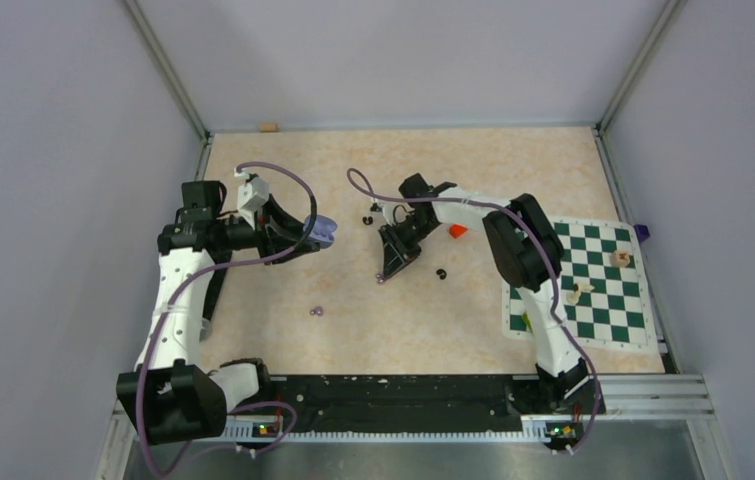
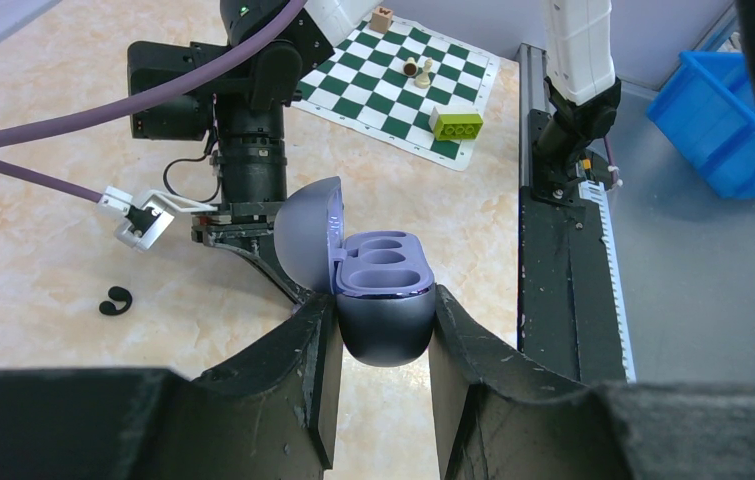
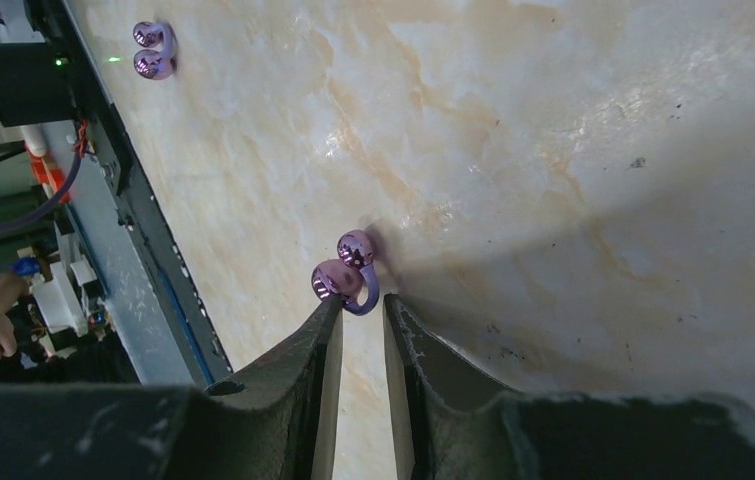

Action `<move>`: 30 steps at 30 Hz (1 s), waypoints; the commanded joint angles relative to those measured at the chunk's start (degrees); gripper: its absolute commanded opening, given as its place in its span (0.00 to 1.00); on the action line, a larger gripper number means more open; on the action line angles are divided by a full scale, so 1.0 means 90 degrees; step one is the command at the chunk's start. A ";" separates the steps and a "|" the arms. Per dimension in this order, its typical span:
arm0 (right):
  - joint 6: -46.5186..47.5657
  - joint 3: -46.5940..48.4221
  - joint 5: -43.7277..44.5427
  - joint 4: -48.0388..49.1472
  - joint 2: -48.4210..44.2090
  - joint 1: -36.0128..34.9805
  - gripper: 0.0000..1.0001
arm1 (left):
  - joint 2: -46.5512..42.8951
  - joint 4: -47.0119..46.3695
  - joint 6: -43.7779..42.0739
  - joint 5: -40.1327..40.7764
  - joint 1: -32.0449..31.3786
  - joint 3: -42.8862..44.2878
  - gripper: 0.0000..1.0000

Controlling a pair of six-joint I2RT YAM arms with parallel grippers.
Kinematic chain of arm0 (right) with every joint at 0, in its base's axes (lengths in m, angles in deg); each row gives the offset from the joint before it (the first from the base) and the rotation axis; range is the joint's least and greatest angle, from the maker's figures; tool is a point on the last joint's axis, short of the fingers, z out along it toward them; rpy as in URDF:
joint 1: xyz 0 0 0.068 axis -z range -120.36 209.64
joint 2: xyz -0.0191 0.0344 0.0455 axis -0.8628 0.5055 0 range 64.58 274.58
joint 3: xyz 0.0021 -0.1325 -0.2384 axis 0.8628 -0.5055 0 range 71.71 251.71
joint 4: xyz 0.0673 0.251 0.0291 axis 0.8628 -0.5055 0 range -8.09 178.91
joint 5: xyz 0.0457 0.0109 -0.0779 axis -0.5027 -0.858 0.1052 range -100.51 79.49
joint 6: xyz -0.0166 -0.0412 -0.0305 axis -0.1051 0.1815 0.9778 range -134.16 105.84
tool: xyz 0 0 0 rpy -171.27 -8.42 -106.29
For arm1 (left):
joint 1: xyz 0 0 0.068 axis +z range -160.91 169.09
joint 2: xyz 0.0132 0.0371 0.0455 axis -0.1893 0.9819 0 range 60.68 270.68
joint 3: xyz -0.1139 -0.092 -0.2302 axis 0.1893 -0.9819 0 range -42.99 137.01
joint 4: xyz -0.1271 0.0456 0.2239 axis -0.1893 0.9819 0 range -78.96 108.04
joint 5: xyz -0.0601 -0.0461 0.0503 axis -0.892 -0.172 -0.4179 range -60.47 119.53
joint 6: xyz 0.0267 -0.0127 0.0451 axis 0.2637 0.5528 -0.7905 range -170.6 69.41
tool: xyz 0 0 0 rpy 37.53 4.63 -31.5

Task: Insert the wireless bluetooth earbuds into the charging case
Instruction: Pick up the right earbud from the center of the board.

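The lilac charging case (image 2: 385,300) sits lid-open between the tips of my left gripper (image 2: 383,322), which is shut on its dark rounded base. Both wells look empty. From above, the case (image 1: 321,230) is held left of centre. My right gripper (image 3: 363,300) points down at the table, its narrow jaws part open at the hook of a lilac earbud (image 3: 346,272), seen from above at the fingertips (image 1: 381,277). A second lilac earbud (image 1: 317,311) lies nearer the arm bases, also (image 3: 153,50). One black earbud (image 1: 441,273) lies right of the right gripper, another (image 1: 368,218) behind it.
A small red block (image 1: 458,231) lies by the right arm. A green-white chessboard mat (image 1: 593,300) with pieces and a green brick (image 2: 456,123) fills the right side. A blue bin (image 2: 728,110) stands off the table. The black base rail (image 1: 403,395) runs along the near edge.
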 commanded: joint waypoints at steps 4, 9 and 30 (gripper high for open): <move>0.0336 -0.0159 0.1062 0.0102 0.0613 -0.0195 0.24 | -0.0122 -0.0009 -0.0099 -0.0259 0.0028 -0.0017 0.00; 0.0254 -0.0138 0.0658 0.0178 0.0634 -0.0200 0.22 | -0.0114 -0.0009 -0.0096 -0.0260 0.0028 -0.0017 0.00; -0.0004 -0.0430 0.0041 0.0920 -0.0662 -0.0114 0.06 | -0.0065 0.0002 -0.0143 -0.0247 0.0025 -0.0038 0.00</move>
